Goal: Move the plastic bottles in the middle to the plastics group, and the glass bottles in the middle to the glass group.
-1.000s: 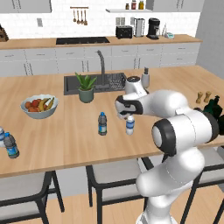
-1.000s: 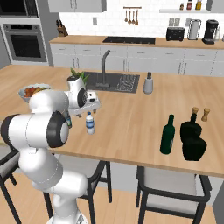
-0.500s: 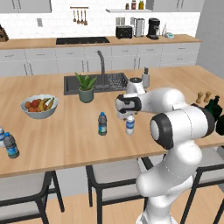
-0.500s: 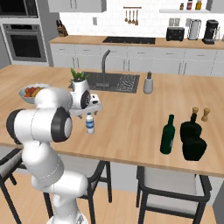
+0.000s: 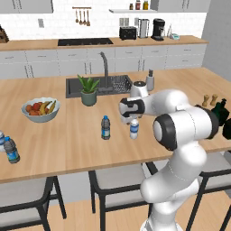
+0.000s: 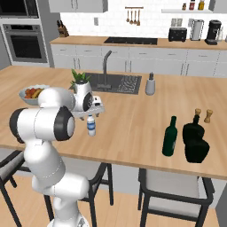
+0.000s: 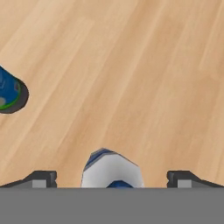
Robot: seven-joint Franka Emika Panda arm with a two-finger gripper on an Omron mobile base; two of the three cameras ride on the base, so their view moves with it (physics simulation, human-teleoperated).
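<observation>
Hand view looks straight down on the pale, blue-capped bottle (image 7: 112, 168), which stands between the spread fingertips (image 7: 41, 178) of the gripper (image 7: 112, 179); the jaws are wide apart and released, not touching it. Left base view shows that bottle (image 5: 134, 128) upright near the middle of the wooden island counter (image 5: 67, 144), toward its front edge, with the gripper (image 5: 131, 118) poised directly above. The bluer, blue-capped bottle (image 5: 105, 127) stands just beside it to the left. Toward the counter's left front edge sits the plastics group (image 5: 11, 150). Right base view shows the tall green bottle (image 6: 169, 136) near the right front edge, just beside the near-black glass group (image 6: 196, 139).
</observation>
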